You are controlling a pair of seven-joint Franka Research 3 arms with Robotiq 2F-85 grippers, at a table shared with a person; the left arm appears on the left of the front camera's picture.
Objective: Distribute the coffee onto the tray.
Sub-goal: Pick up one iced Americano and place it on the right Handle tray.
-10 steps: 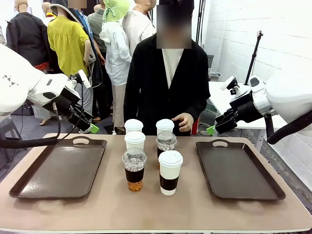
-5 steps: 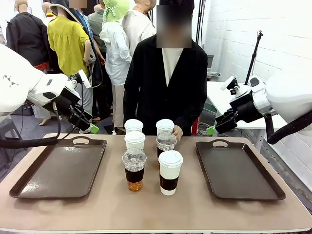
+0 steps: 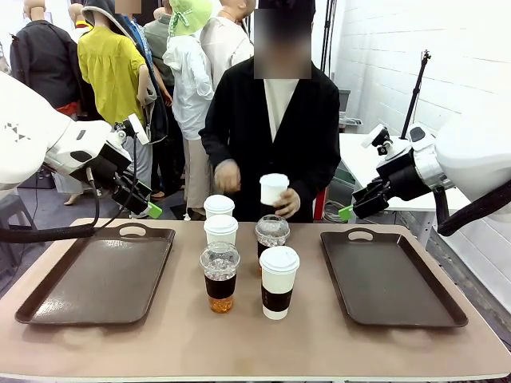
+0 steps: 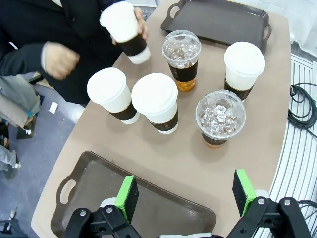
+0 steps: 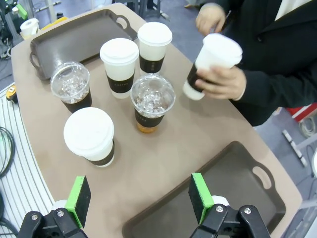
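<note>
You have both jaws wide and empty, left gripper (image 4: 185,194) near the left tray (image 3: 100,279), right gripper (image 5: 139,196) near the right tray (image 3: 391,279) — five cups (image 3: 279,281) stand mid-table between the trays, sixth cup (image 3: 274,188) held up in the person's hand (image 3: 287,204).

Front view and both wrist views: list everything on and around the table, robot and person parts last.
Paper cups: four, white with brown sleeves; three mid-table, one held above it by the person.
Iced cups: two, clear, amber drink; mid-table.
Trays: two, dark brown; one at each table end.
Table: one, tan; between robot and person.
Left gripper: open, black with green pads; raised near left tray's far corner.
Right gripper: open, same colours; raised near right tray's far corner.
Person's hands: two; one holds cup, other free.
</note>
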